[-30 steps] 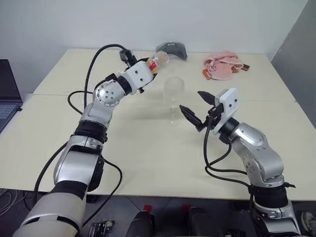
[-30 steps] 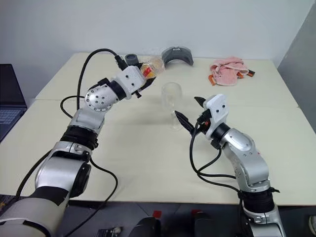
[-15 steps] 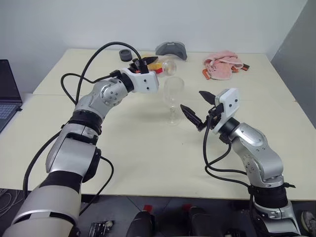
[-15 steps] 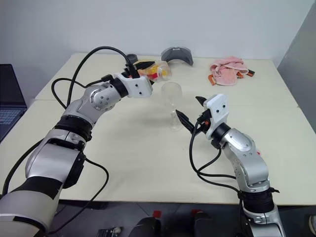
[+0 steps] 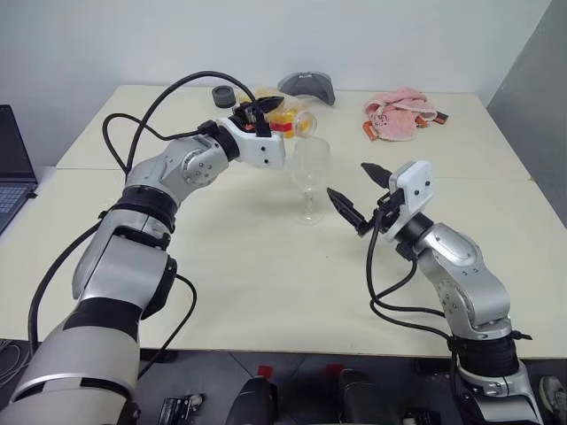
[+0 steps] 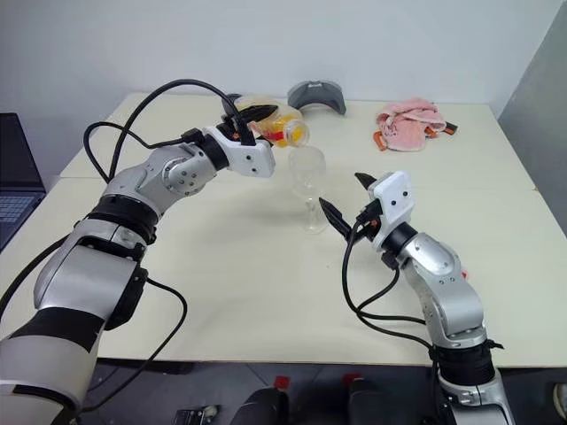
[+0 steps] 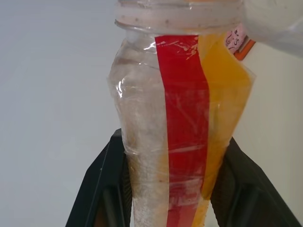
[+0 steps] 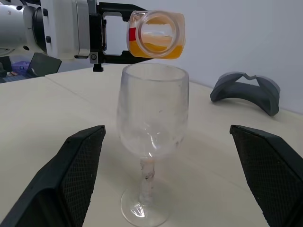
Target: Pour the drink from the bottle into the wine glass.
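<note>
Left tool (image 5: 262, 111) is clamped tight on the bottle (image 6: 276, 124), tipped sideways so its open mouth hangs just over the wine glass (image 5: 309, 176) mid-surface (image 5: 266, 266). We reckon the drink (image 8: 154, 48) hasn't spilled yet. Right tool (image 5: 361, 190) waits wide open, empty, near the stem.

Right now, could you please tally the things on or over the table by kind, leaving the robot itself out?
Bottles: 1, the bottle with orange drink, tipped over the glass in the left gripper
Glasses: 1, the wine glass, no drink visible in it
Cloths: 1, pink cloth
Grey curved objects: 1
Small dark round objects: 1
Total: 5
</note>
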{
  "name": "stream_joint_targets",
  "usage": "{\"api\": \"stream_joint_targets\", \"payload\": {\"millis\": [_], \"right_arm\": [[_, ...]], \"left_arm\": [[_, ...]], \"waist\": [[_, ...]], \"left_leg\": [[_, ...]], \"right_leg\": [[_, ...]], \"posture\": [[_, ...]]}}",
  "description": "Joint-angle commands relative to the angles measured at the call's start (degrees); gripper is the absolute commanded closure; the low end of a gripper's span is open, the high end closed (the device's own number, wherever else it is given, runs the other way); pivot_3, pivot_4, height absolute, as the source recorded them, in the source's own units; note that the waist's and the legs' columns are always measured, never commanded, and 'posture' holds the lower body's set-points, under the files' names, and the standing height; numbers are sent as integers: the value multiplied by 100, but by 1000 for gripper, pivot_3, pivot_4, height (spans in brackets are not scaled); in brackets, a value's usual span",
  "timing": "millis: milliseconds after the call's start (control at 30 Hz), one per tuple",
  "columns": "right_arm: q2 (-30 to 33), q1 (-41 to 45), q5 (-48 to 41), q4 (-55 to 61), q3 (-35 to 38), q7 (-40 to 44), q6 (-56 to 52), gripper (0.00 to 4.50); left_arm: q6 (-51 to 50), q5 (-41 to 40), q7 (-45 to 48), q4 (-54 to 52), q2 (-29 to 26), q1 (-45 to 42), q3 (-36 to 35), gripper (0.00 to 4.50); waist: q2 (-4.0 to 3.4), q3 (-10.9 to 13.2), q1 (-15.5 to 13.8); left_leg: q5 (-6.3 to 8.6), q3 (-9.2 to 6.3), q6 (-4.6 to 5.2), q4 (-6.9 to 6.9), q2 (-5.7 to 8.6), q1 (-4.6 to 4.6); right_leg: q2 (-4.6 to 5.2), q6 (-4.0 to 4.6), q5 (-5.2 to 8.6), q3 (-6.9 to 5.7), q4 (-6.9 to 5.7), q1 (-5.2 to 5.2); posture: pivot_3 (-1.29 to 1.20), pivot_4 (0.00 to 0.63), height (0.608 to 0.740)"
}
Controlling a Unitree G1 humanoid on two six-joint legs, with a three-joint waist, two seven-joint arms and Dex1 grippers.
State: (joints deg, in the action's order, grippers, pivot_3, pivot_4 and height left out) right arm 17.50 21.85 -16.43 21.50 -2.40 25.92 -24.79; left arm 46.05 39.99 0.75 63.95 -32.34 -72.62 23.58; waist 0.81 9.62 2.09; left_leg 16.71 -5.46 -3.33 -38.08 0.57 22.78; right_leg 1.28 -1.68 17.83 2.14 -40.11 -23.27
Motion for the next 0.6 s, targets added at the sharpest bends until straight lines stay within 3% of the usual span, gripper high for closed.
{"api": "stream_joint_targets", "payload": {"millis": [33,300,600], "right_arm": [[4,27,-13,178,10,26,165,0],[135,-154,-389,535,207,328,137,0],[1107,-211,-1087,730,798,927,-327,0]], "left_arm": [[75,34,-229,-35,-108,-272,0,2788],[72,213,-441,54,-135,-427,131,2788],[113,265,-499,150,-131,-529,197,2788]], "waist": [[0,0,0],[0,0,7],[2,-1,3]], "left_leg": [[0,0,0,0,0,0],[0,1,0,-1,12,1],[0,1,0,-3,16,2]], "right_leg": [[0,0,0,0,0,0],[1,0,0,-1,-1,0],[3,0,0,0,-3,0]], "posture": [[0,150,740],[0,150,740],[0,150,740]]}}
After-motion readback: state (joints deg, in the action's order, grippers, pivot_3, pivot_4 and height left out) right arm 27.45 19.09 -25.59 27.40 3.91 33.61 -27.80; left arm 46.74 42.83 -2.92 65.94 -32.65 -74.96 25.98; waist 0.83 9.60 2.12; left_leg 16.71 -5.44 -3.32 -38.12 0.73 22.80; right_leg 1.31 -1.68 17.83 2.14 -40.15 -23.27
